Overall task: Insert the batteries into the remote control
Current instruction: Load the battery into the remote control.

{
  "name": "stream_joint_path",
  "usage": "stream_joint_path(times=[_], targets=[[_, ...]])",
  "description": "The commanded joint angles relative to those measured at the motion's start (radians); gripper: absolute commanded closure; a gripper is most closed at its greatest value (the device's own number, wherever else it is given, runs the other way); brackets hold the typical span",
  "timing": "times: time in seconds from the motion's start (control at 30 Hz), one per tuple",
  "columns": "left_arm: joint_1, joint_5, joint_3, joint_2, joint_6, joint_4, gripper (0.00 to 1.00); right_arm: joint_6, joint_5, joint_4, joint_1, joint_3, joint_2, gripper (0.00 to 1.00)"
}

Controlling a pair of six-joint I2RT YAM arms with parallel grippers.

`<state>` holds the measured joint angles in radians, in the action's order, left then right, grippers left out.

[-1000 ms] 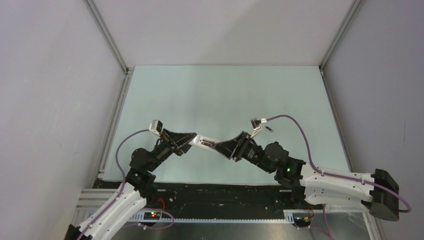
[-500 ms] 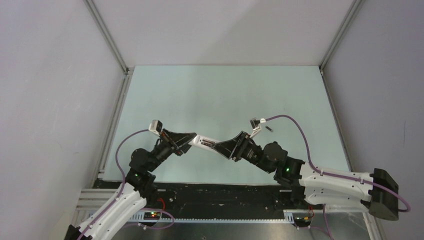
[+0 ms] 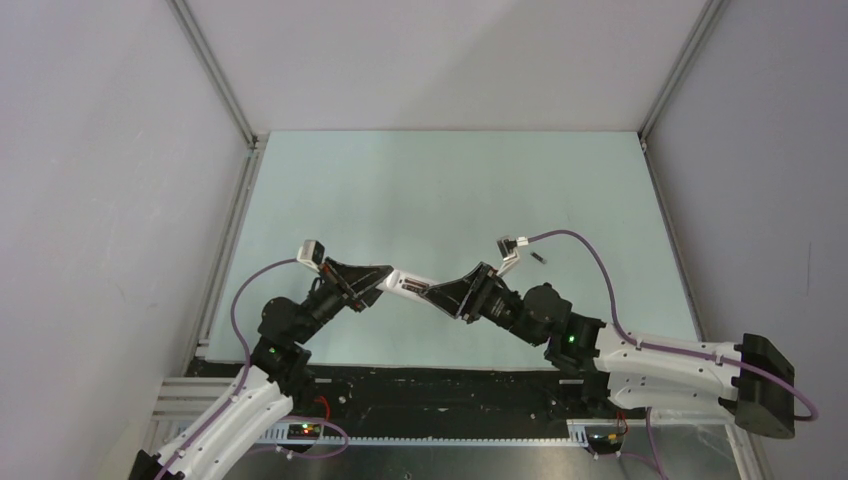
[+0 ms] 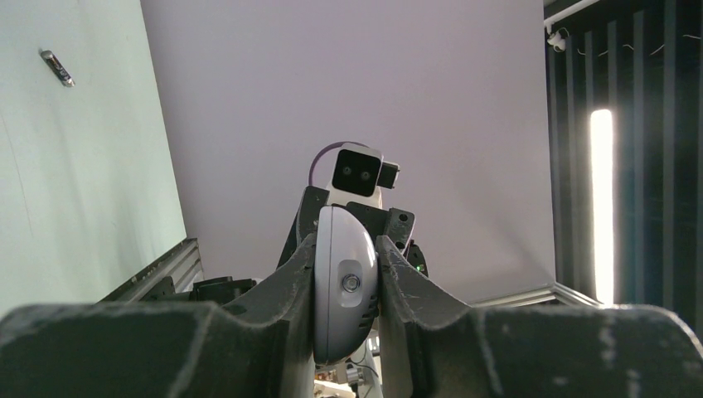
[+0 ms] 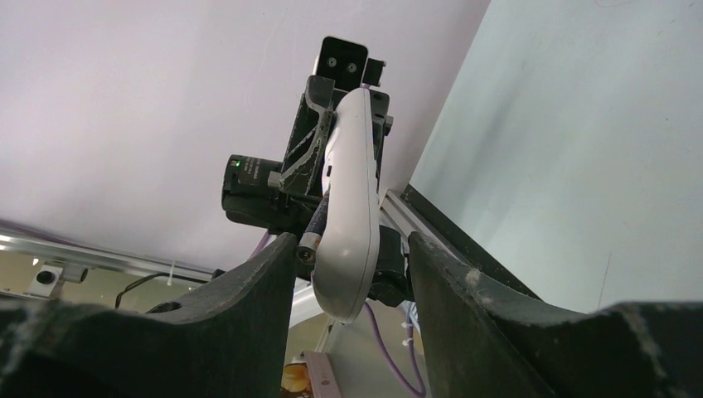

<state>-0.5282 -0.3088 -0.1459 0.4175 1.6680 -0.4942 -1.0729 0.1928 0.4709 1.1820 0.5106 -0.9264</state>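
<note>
My left gripper is shut on one end of the white remote control and holds it above the mat; in the left wrist view the remote sits clamped between both fingers. My right gripper is at the remote's other end. In the right wrist view its jaws stand wide apart around the remote. A dark battery lies along the remote's left side, close to my right gripper's left finger. A second battery lies on the mat, and it also shows in the left wrist view.
The pale green mat is walled by grey panels with metal rails at the left and right. A black strip runs along the near edge by the arm bases.
My right arm has shifted slightly left, toward the remote. The left arm and the remote have stayed still.
</note>
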Motion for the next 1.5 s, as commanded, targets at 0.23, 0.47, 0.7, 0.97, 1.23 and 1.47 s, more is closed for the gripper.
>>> stream_joint_path(times=[0.23,0.47,0.7,0.97,1.23,1.47], targets=[[-0.004,0.001,-0.023,-0.013,0.013,-0.041,1.0,-0.01,-0.002,0.058,-0.005,0.0,-0.016,0.44],[-0.004,0.001,-0.026,-0.017,0.011,-0.042,1.0,-0.015,-0.001,0.052,-0.004,-0.001,-0.02,0.46],[-0.004,-0.004,-0.032,-0.017,0.005,-0.042,1.0,-0.021,-0.001,0.054,-0.004,0.0,-0.034,0.48],[-0.004,-0.006,-0.043,-0.011,-0.003,-0.041,1.0,-0.027,-0.003,0.064,-0.006,0.0,-0.049,0.5],[-0.005,-0.015,-0.053,-0.003,-0.013,-0.042,1.0,-0.034,-0.003,0.062,-0.007,0.0,-0.056,0.54],[-0.004,-0.022,-0.062,-0.008,-0.032,-0.042,1.0,-0.051,0.004,0.05,-0.007,0.0,-0.067,0.59]])
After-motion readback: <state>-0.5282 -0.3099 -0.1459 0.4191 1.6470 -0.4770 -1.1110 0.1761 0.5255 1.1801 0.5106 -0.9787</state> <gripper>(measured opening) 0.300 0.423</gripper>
